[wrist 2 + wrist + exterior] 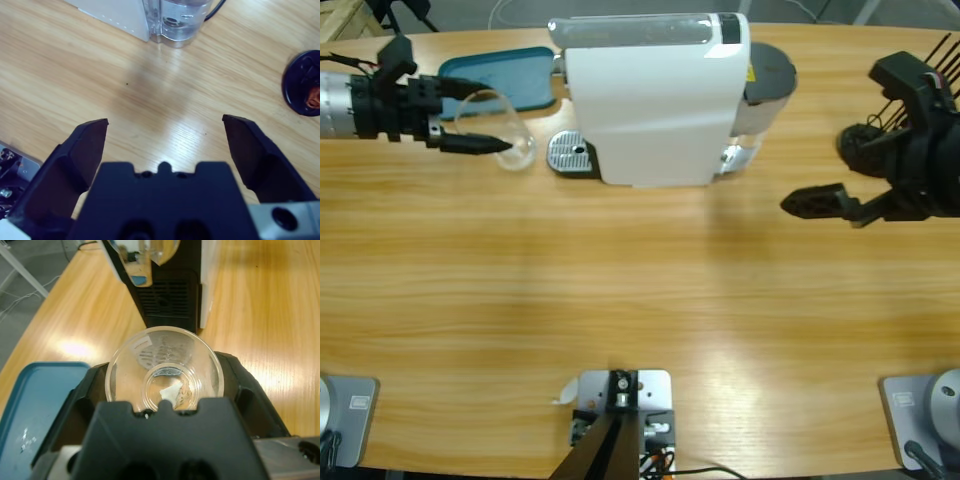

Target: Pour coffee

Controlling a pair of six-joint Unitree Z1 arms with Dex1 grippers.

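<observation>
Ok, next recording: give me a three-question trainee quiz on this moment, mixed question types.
1. True or false: the right gripper holds the glass cup.
2. Which stands nearest the cup? A) coffee machine's drip tray B) black disc C) right gripper
3. Fill in: the teal tray lies on the table beside the white ___.

Key: 1. False, the left gripper has its jaws around it; the right is open with nothing in it. 2. A. 3. coffee machine.

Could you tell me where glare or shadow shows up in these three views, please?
High view: a soft shadow lies on the table in front of the coffee machine. Left wrist view: a bright glare patch sits on the wood beside the glass. Right wrist view: a pale sheen between the open right gripper jaws.
</observation>
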